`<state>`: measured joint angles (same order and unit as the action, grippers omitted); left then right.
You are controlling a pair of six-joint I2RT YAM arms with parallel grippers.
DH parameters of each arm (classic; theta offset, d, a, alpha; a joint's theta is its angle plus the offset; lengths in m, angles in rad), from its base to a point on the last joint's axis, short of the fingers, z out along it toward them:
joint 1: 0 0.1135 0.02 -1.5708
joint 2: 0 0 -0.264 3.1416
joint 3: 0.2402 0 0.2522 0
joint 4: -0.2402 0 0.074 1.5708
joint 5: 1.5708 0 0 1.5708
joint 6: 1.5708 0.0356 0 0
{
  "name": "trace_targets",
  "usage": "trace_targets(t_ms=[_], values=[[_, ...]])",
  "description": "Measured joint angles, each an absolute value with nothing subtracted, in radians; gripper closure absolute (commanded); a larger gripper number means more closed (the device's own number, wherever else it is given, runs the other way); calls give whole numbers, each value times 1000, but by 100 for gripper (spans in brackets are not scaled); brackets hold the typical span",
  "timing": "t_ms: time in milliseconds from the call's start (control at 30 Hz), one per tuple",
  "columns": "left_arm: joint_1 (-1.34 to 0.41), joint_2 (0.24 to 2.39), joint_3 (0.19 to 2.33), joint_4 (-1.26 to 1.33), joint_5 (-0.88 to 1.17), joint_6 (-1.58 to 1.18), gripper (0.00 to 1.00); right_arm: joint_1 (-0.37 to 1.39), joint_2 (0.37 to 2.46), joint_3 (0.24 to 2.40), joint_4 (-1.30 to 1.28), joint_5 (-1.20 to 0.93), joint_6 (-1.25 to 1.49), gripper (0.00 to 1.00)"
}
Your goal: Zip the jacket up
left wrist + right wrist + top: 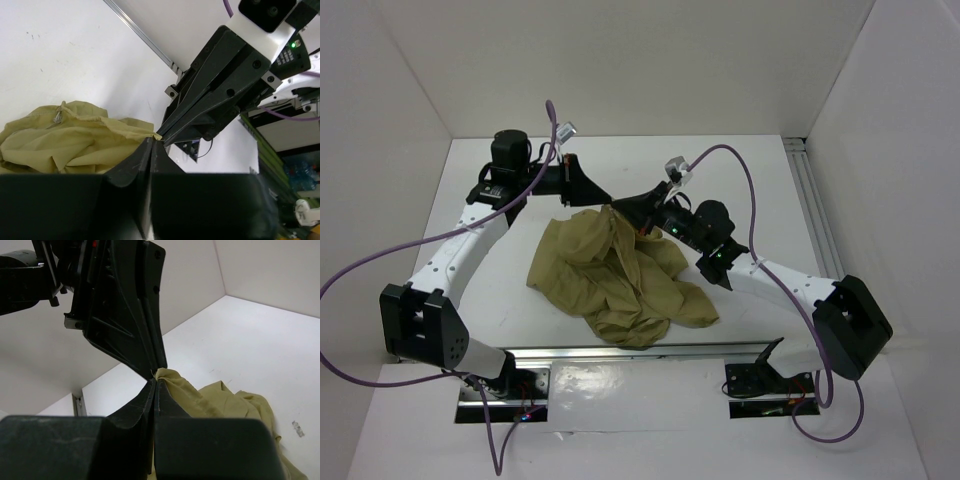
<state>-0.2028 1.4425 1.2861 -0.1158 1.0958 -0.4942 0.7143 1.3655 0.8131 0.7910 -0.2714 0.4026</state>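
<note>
The olive-tan jacket (620,275) lies crumpled in the middle of the white table, with its top edge lifted to a peak. My left gripper (603,202) and my right gripper (620,209) meet tip to tip at that peak. In the left wrist view my left gripper (151,141) is shut, with a corner of the jacket (65,142) pinched at its tips. A small metal zipper piece (58,116) shows on the cloth. In the right wrist view my right gripper (155,383) is shut on the jacket's edge (220,400).
White walls enclose the table on three sides. A metal rail (650,352) runs along the near edge between the arm bases. Another rail (812,190) runs along the right side. Purple cables (740,170) loop above both arms. A small speck (298,428) lies on the table.
</note>
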Motion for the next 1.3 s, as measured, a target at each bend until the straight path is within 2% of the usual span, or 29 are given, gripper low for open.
trace_targets(t_ms=[467,533,600,733,767,800,967,1133,1300], values=[[-203,1443,1279,-135,1115,-447,73,715,1370,813,775,-278,403,100],[-203,1443,1278,-132,1116,-447,91,715,1370,813,775,-279,403,100],[-200,1443,1275,-129,1117,-447,93,715,1370,813,774,-279,403,100],[-200,1443,1274,-130,1122,-441,58,715,1370,813,771,-279,403,100],[-202,1443,1274,-132,1126,-435,52,715,1371,813,768,-280,403,100],[-203,1443,1273,-135,1130,-428,51,715,1372,813,765,-280,403,100],[-204,1443,1271,-161,1140,-416,58,715,1372,814,766,-277,403,100],[-201,1443,1270,-168,1143,-399,77,715,1372,819,766,-278,403,100],[-198,1443,1269,-171,1144,-391,74,715,1372,820,767,-279,403,100]])
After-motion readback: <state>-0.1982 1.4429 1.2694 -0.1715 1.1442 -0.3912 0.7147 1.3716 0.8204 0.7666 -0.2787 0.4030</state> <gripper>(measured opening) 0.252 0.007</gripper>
